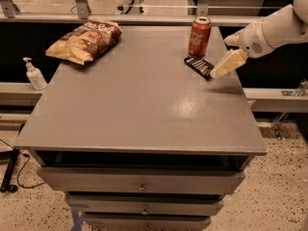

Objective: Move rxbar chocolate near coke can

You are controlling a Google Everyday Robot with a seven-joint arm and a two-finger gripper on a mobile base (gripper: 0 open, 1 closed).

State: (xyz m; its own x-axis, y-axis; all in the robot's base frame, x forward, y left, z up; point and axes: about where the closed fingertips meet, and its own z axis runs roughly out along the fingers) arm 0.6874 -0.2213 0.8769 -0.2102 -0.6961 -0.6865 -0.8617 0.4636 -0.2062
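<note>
The rxbar chocolate (199, 66), a small flat black wrapper with white text lines, lies on the grey table top (144, 95) at the far right, just in front of and to the right of the coke can (199, 36). The red can stands upright near the table's back edge. My gripper (226, 63) comes in from the right on a white arm, its cream fingers pointing down-left at the right end of the bar, low over the table.
A large tan-and-brown chip bag (85, 39) lies at the back left of the table. A white pump bottle (34, 74) stands on a ledge left of the table. Drawers (142, 184) sit below the top. A railing runs behind.
</note>
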